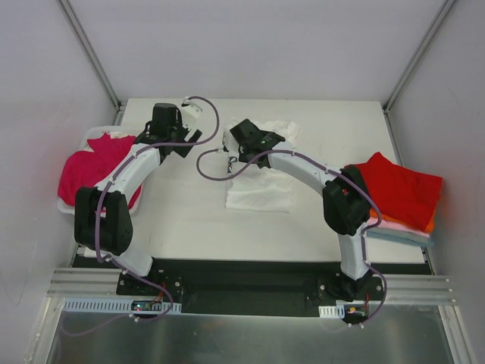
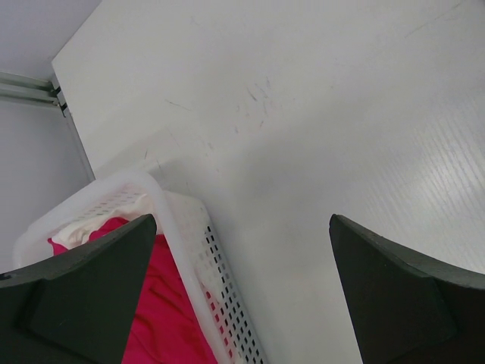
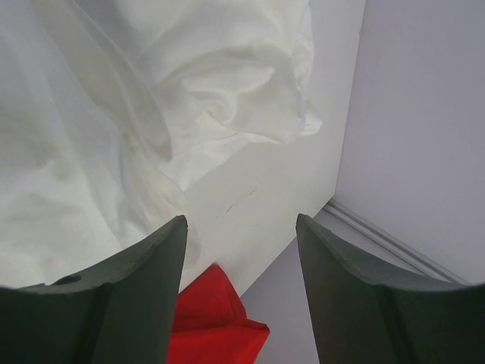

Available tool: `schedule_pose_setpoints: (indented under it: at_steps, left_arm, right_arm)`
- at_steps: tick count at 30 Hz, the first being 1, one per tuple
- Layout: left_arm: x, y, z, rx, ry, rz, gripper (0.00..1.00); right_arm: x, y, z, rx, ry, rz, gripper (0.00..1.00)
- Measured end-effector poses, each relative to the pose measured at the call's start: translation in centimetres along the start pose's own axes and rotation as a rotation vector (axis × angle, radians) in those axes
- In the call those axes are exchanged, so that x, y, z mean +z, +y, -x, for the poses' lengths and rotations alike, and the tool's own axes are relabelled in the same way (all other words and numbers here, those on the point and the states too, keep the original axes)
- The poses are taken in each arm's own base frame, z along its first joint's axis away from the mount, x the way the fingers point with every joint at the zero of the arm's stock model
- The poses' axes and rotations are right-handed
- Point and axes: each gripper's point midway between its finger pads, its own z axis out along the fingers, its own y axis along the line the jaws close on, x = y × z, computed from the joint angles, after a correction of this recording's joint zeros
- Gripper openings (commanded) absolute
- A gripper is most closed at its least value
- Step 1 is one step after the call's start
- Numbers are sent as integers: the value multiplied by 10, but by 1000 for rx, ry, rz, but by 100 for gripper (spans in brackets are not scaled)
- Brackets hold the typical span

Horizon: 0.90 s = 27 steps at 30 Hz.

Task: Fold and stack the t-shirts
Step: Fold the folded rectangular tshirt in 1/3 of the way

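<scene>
Scene: white tee (image 1: 261, 189) on tabletop (image 1: 189, 220) centre, far end bunched | your right hand (image 3: 241, 227) over it, half spread, empty: likely lining up next fold | left hand (image 2: 242, 224) wide, empty, by basket (image 2: 178, 220), clear of work | red tee (image 1: 402, 189) tops right stack (image 1: 413, 225).

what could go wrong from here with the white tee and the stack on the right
1. The white tee is bunched up at its far end, so a fold started now would likely come out lumpy.
2. The right gripper is open over it; closing on the crumpled part may pinch several layers at once.
3. The right arm's elbow sits right beside the red tee topping the stack, so a wide swing might knock it askew.
</scene>
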Motion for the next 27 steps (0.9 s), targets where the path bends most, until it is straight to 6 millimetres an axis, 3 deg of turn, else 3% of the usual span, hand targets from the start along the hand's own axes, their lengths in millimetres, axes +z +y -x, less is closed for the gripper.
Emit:
schedule_pose_setpoints:
  at_steps: [7, 11, 16, 27]
  left_arm:
    - [-14, 2, 4, -18, -28, 12, 99]
    - [-14, 3, 3, -18, -23, 16, 99]
    - [-9, 9, 1, -17, 4, 46, 99]
    - [22, 24, 0, -21, 74, 102, 99]
  right_arm:
    - [-55, 8, 8, 63, -101, 59, 63]
    - [-78, 25, 17, 98, -181, 135, 63]
    - [-71, 51, 21, 103, -196, 234, 62]
    - [-31, 111, 34, 56, -172, 410, 62]
